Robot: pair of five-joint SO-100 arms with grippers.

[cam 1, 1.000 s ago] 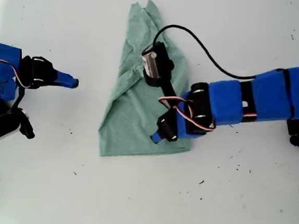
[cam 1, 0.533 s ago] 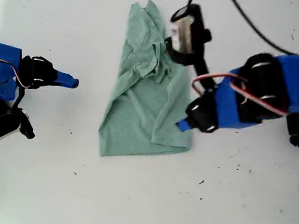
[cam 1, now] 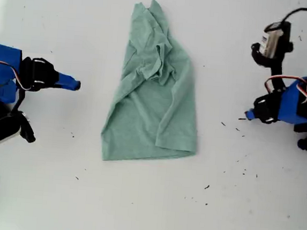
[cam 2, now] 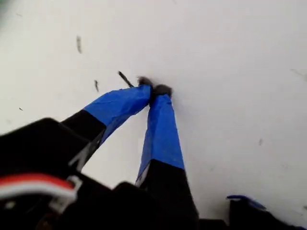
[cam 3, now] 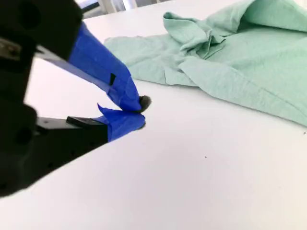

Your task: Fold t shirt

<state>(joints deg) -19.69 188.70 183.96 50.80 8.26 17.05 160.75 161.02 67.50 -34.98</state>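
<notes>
On the white table (cam 1: 134, 210), the t shirt (cam 1: 152, 101) lies near the centre of the exterior view, well apart from both arms; it is partly folded into a long narrow shape, with a bunched, wrinkled mass toward the far end and a flatter panel toward the near hem; neither gripper touches it. My first gripper (cam 2: 154, 89) sits at the exterior view's right (cam 1: 248, 116), tips lowered close to the bare table surface; its blue-taped fingers (cam 2: 160, 132) meet at the tips with nothing between them. My second gripper (cam 3: 139, 111) sits at the exterior view's left (cam 1: 76, 84), pointed toward the cloth; its tips are pressed together and hold nothing; the second wrist view shows the shirt's crumpled folds across a gap of bare table. Both arms stand clear of the cloth, which I judge leaves the garment unobstructed for checking the fold; the lengthwise fold appears done, though the bunched end is untidy. A probable next step is a crosswise fold, hem toward collar end; risk: the loose wrinkled layers may drag or unfold if only the top layer is pinched.
</notes>
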